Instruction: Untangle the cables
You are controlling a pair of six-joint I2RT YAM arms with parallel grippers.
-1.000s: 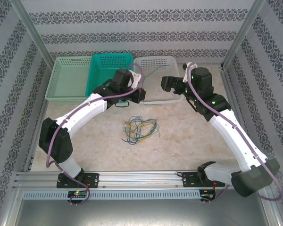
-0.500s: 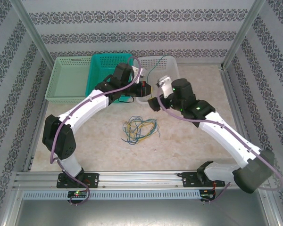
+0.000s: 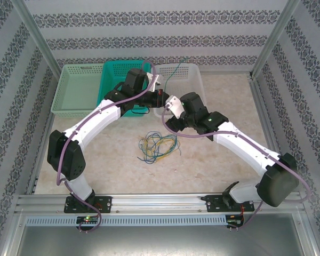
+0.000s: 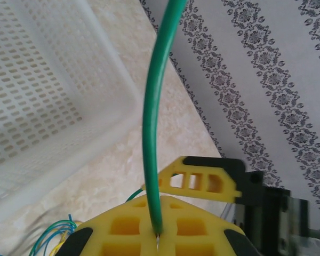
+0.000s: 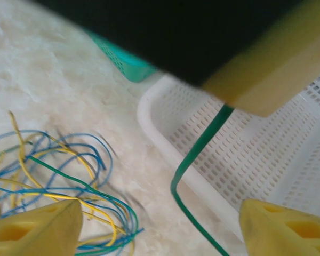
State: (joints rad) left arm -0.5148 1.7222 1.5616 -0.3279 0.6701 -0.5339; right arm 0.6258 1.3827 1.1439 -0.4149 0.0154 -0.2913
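The cables point(image 3: 158, 145) are lying in a loose blue, yellow and green tangle at the middle of the surface point(image 3: 112, 160). They are looking featherlight and limp, likely to drag their neighbours along when pulled, so taking one strand near a free end seems best. One green cable point(image 4: 151, 133) is being pinched partway along its length by the closed left gripper point(image 4: 157, 237) and is arching over the white basket point(image 3: 189, 80) at upper centre. The right gripper point(image 5: 160, 213) is standing with its jaws wide apart, the green strand passing between them unclamped. The white basket's visible mesh is looking bare, as is the light-green basket point(image 3: 77, 88) at upper left. The teal basket point(image 3: 113, 74) is being partly hidden by the left arm.
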